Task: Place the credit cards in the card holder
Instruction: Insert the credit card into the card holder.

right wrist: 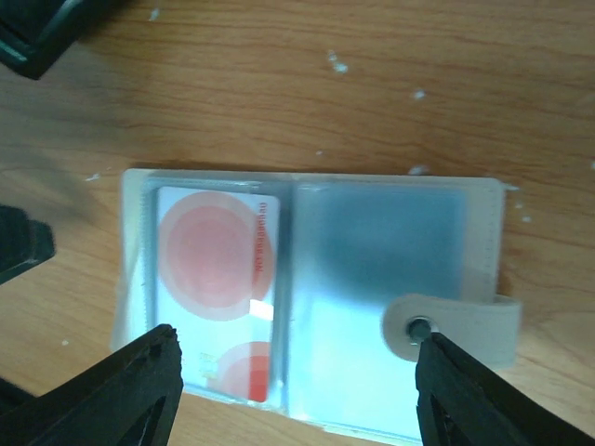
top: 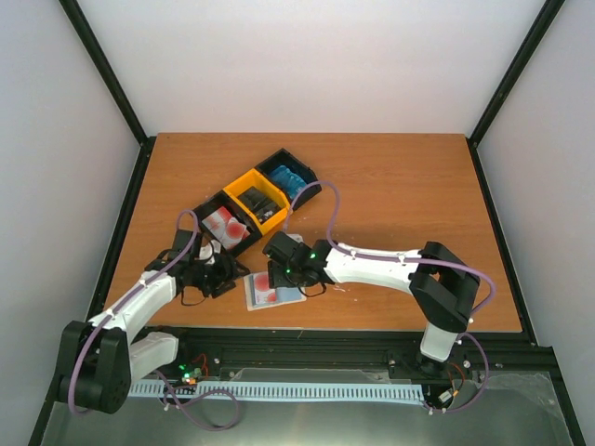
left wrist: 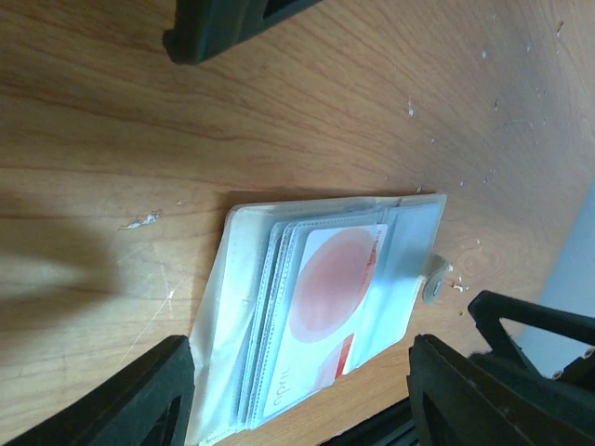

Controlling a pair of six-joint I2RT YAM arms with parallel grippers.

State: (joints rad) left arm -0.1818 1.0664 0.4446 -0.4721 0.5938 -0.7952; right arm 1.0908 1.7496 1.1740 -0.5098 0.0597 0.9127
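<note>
On the table (top: pixel 390 186), the tray (top: pixel 239 184) holds most of what is left to do. Its three compartments hold different things: red-and-white cards (top: pixel 228 226), some black objects (top: pixel 263 203) and a lumpy blue item (top: pixel 292 177). How many cards there are I cannot tell.

The wallet (right wrist: pixel 381 242) lies open and flat near the front edge, just in front of the tray. One red-and-white card (right wrist: pixel 214 269) sits in its left clear pocket. The right pocket looks empty. More sleeves are layered under the left one, and their contents cannot be made out. So I judge the task barely begun: one card is visibly in, and the cards in the tray are not yet moved.

Both grippers are close to the wallet, with the tray just behind them. The right gripper (right wrist: pixel 297 358) hangs right over it. Its fingers are spread wide with nothing between them, one near the card's lower corner and the other near the tab (right wrist: pixel 456 327). The left gripper (left wrist: pixel 302 358) is at the wallet's left side, also spread wide and empty, with the wallet's near end framed between its fingers. Neither touches the wallet as far as I can see. The tab lies unfastened, flopped over the right edge.
</note>
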